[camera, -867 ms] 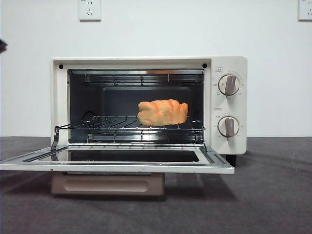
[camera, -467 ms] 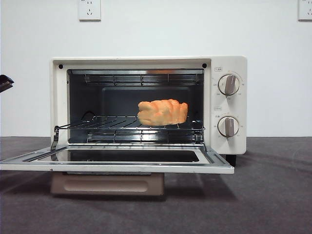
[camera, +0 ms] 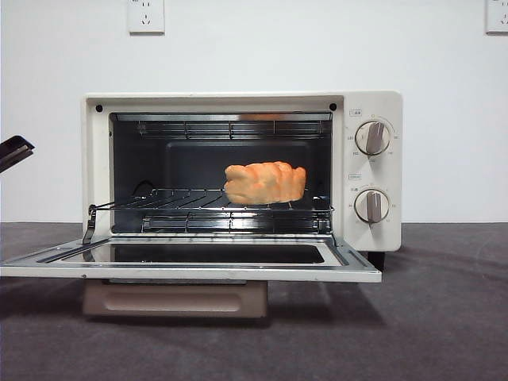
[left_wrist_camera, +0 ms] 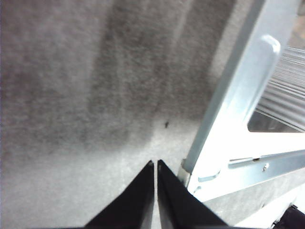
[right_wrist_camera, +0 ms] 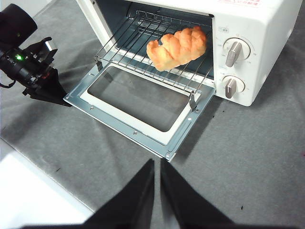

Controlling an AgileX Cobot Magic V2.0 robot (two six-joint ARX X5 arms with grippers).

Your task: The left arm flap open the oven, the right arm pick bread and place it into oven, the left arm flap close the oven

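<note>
The cream-white oven stands open, its door lying flat with the beige handle below its front edge. The golden bread lies on the wire rack, right of middle; it also shows in the right wrist view. My left gripper is shut and empty, low beside the door's left corner; it shows as a black tip in the front view and in the right wrist view. My right gripper is shut and empty, high in front of the oven.
Two knobs sit on the oven's right panel. Grey cloth covers the table, with a white edge at the near left. Wall sockets are behind.
The left gripper's black tip has come down and a little further in at the front view's left edge. Oven, door and bread have not moved.
</note>
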